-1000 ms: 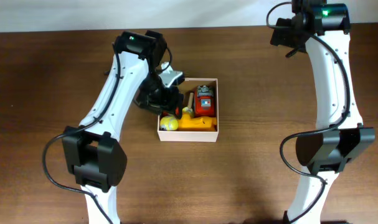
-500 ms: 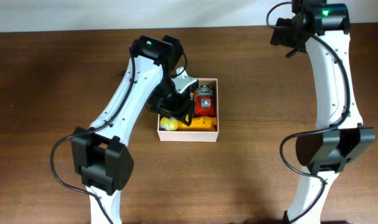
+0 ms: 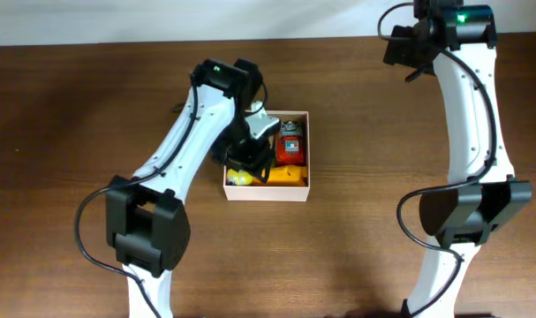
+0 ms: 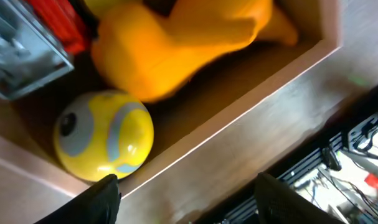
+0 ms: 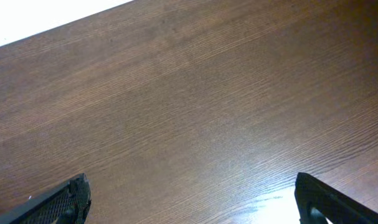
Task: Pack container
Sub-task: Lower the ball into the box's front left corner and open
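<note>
Left gripper (image 4: 187, 202) over container (image 3: 266, 193).
Jaws apart, empty, above yellow ball (image 4: 104, 142); right gripper (image 5: 192, 205) wide apart over bare table (image 5: 189, 93).

The left gripper (image 3: 248, 152) hangs over the left half of the container (image 3: 268, 195), blocking entry from above. A red toy (image 3: 290, 141), an orange toy (image 3: 281, 175) and a yellow ball (image 3: 239, 177) crowd its floor. Bare table (image 3: 365, 247) lies open all around.
</note>
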Tool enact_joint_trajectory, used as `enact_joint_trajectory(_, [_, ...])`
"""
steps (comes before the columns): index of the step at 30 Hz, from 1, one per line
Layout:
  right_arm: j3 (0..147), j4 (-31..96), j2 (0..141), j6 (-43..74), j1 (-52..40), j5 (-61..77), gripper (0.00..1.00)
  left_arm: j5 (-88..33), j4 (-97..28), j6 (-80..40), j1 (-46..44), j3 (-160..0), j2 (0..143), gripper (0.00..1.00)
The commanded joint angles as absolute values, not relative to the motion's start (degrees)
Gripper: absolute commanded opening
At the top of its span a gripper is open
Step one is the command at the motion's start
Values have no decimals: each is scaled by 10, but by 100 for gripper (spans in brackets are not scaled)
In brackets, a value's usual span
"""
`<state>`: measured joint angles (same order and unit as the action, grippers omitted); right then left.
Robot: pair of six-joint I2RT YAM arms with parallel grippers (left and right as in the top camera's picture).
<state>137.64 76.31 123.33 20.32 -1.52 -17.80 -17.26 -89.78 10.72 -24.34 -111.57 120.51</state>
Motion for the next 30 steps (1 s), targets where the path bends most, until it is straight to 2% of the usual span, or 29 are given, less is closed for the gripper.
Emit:
enact_joint_trajectory(1, [1374,763,1232,199,-11,-185,99,-169,-893,110,-244,-1084,1191,71])
enact_joint_trajectory(21, [1374,763,1232,199,-11,-185,99,-169,-851,102,-244,-1062,1191,70])
enact_joint_trajectory(30, [1374,763,1232,199,-11,-185,99,-169,-911,100,-244,-1178,1191,70])
